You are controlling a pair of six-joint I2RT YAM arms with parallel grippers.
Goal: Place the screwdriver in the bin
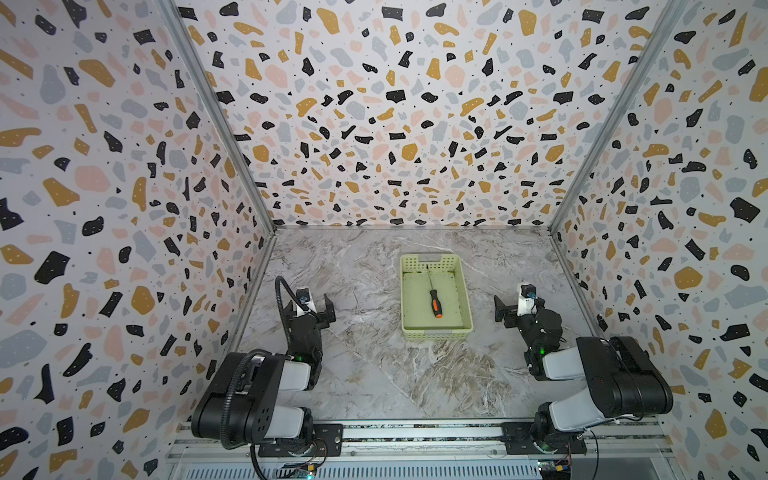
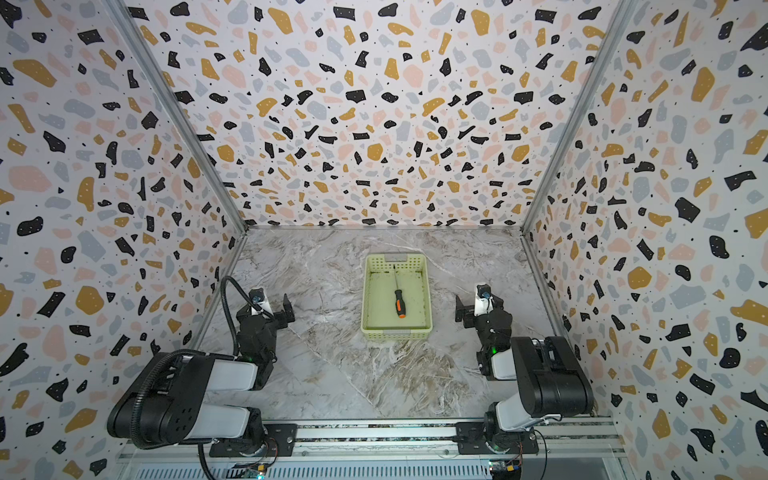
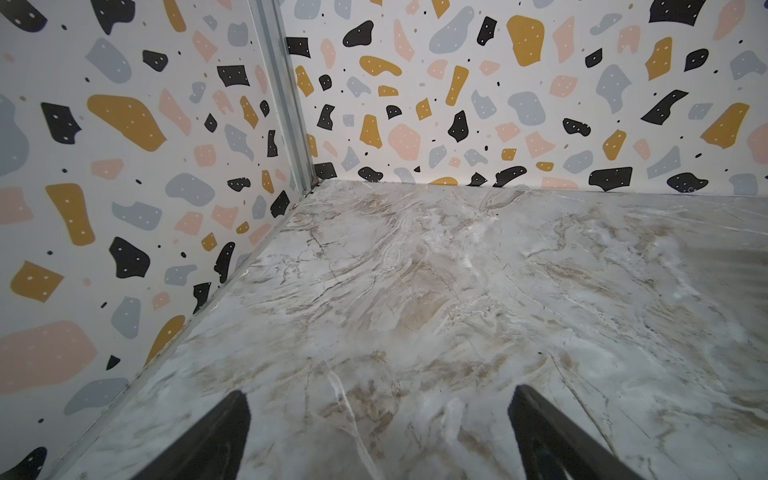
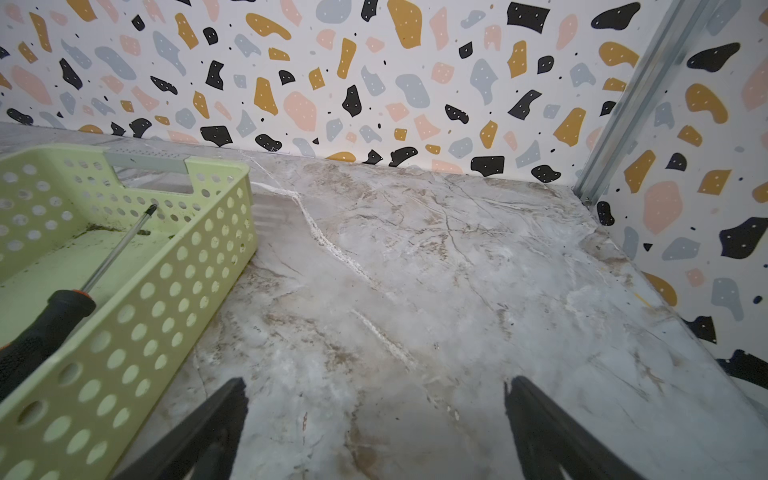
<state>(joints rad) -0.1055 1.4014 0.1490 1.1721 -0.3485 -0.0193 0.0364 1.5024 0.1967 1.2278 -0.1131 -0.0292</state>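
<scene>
The pale yellow-green bin point(image 1: 466, 291) point(image 2: 427, 297) stands on the marble table, a little right of the middle. The screwdriver point(image 1: 434, 302) point(image 2: 399, 302) lies on its floor, black-and-orange handle toward the front and shaft tip toward the far end with the handle cut-out. My left gripper point(image 1: 312, 306) point(image 3: 380, 392) is open over bare table to the left of the bin. My right gripper point(image 1: 521, 308) point(image 4: 376, 382) is open and empty to the right of the bin. In the right wrist view the bin's perforated wall point(image 4: 166, 299) and the screwdriver point(image 4: 50, 324) show beside the gripper.
Patterned walls point(image 1: 124, 208) close the table on the left, back and right, with metal corner posts point(image 1: 216, 116). The arm bases sit on a metal rail point(image 1: 415, 432) along the front edge. Marble tabletop point(image 1: 374, 374) lies between the arms.
</scene>
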